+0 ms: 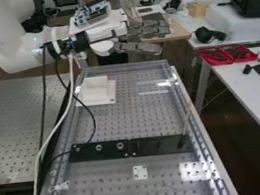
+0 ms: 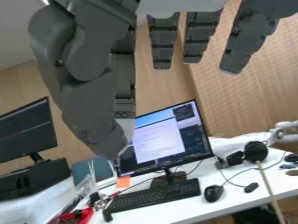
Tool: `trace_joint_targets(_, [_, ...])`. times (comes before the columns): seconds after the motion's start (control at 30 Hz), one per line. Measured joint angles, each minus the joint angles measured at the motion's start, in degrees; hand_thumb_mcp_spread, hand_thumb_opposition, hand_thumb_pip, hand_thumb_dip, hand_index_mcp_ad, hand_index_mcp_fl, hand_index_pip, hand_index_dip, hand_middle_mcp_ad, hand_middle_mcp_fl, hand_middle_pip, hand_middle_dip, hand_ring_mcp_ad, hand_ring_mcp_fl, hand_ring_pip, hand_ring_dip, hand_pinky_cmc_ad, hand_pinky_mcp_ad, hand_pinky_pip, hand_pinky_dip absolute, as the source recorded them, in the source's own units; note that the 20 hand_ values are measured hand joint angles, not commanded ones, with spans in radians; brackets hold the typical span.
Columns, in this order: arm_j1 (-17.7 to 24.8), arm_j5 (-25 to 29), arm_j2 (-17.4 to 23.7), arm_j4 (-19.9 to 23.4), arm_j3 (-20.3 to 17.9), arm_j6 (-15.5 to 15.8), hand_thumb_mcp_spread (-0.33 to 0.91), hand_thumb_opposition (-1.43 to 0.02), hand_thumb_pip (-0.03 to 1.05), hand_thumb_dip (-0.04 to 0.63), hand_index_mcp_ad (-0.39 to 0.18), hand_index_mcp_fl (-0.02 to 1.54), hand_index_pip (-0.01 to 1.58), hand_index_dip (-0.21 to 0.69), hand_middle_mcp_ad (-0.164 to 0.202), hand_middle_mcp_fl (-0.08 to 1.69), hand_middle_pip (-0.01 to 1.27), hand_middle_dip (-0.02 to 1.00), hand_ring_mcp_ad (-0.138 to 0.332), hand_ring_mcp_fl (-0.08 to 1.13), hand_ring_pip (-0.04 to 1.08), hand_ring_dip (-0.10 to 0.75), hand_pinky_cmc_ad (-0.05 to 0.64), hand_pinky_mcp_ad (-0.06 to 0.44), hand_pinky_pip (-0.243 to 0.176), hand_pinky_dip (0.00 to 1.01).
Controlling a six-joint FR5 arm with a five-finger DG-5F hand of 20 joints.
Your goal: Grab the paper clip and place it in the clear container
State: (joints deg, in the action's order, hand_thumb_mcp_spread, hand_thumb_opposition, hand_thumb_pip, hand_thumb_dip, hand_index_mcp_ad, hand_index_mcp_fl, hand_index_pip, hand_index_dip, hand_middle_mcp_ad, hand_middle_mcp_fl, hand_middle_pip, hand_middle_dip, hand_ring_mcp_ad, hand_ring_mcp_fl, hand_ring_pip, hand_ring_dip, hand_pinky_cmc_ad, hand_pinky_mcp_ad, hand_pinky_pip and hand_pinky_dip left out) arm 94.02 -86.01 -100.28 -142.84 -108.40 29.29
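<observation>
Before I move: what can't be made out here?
- Thin mark on perforated plate, high view: too small to tell whether it's the paper clip.
- Plate's holes under the bright reflection, high view: hidden by glare.
- Arm's base, high view: cut off by the edge.
- Thin stick's lower end, wrist view: cut off by the edge.
</observation>
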Motion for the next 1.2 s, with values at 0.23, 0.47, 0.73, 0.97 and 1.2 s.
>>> trace_joint_targets(0.23, [6.9,4.4,-1.1,-5.7,3.7,-0.1,0.52,-0.97,0.59,0.3,-0.154,0.61,1.38,0.075,0.077,0.06,0.13,0.18,0.129,0.0,0.1,0.101,0.333,0.278,-0.03,0.21])
trace_joint_targets(0.47, [9.0,5.6,-6.3,-12.5,8.4,-0.2,0.52,-0.97,0.59,0.3,-0.154,0.61,1.38,0.075,0.075,0.06,0.13,0.18,0.129,0.0,0.1,0.101,0.333,0.278,-0.031,0.22])
trace_joint_targets(0.73, [10.2,6.4,-13.1,-17.4,12.8,-0.2,0.52,-0.97,0.59,0.3,-0.154,0.61,1.38,0.075,0.075,0.06,0.13,0.18,0.129,0.0,0.1,0.101,0.333,0.278,-0.044,0.22])
trace_joint_targets(0.97, [11.1,7.2,-18.0,-21.2,16.9,0.0,0.52,-0.97,0.59,0.3,-0.154,0.61,1.37,0.093,0.075,0.05,0.13,0.18,0.129,0.0,0.1,0.101,0.333,0.278,-0.044,0.23])
trace_joint_targets(1.2, [12.2,11.0,-20.5,-22.3,19.6,0.1,0.52,-0.98,0.59,0.3,-0.154,0.61,1.37,0.094,0.075,0.05,0.13,0.18,0.129,0.0,0.1,0.101,0.333,0.278,-0.044,0.24])
